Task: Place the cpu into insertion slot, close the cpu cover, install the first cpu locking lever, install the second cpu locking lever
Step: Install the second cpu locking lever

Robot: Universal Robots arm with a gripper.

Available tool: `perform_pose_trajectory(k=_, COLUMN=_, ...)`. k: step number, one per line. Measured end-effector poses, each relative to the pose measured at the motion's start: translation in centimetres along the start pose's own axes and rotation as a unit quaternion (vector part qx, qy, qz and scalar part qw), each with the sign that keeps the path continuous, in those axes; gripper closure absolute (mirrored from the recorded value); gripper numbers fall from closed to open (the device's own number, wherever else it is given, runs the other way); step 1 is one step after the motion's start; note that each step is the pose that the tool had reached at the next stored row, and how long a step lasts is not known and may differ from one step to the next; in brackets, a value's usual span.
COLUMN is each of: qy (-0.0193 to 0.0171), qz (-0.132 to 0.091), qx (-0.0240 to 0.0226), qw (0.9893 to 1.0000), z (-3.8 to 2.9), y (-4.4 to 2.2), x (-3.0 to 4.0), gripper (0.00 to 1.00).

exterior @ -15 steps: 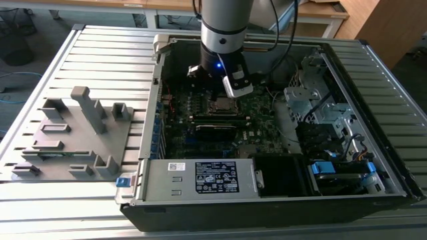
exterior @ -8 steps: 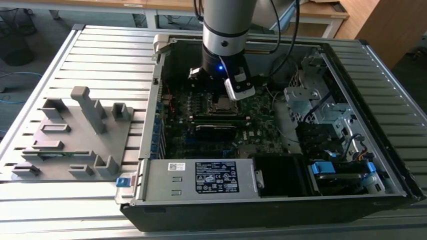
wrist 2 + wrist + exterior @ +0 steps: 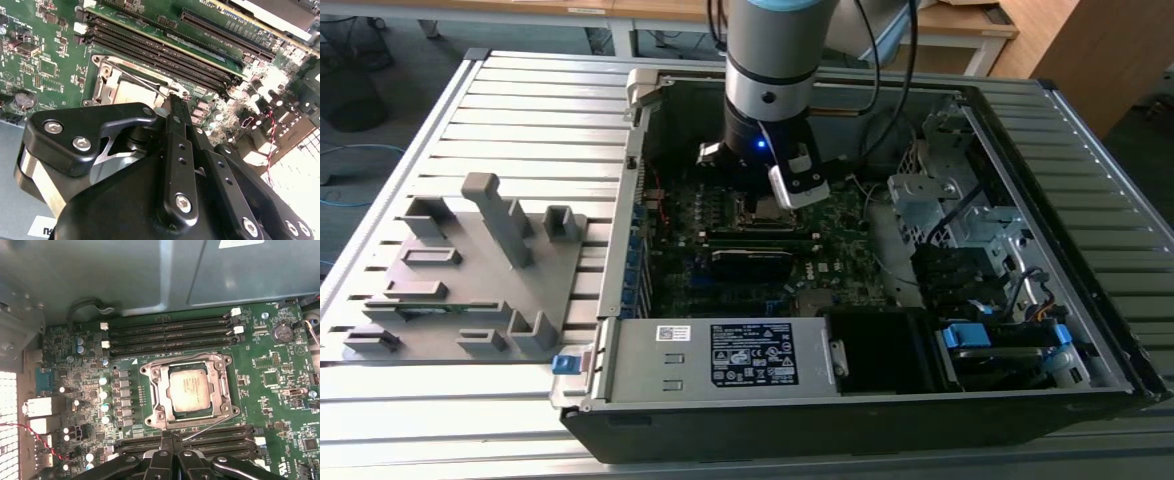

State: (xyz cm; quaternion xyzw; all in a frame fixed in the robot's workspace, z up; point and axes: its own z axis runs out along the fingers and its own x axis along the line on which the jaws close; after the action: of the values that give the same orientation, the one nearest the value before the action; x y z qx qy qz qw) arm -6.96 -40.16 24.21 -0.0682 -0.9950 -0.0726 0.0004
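the gripper (image 3: 171, 440), its fingers pressed together and holding nothing, hangs just beside the insertion slot (image 3: 188, 391), where the cpu (image 3: 191, 388) sits under the lowered cpu cover (image 3: 155, 390) on the motherboard (image 3: 280, 390).

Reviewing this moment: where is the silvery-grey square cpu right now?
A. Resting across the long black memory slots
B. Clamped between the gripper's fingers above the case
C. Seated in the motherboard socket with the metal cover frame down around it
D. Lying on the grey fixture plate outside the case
C. In the first wrist view the pale silvery-grey square cpu sits in the socket, framed by the thin silvery metal cpu cover, with the black gripper beside it.
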Motion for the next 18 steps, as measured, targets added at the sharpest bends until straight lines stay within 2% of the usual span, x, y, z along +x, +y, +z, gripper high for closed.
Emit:
perform_pose_trajectory(k=10, qy=-0.0001, qz=0.0, qx=0.0009, qw=1.0, z=1.18, y=-0.37, x=0.01, gripper=0.9)
perform_pose_trajectory(k=18, qy=-0.0004, qz=0.001, qx=0.0014, qw=1.0, z=2.13, y=-0.66, x=0.7, gripper=0.9)
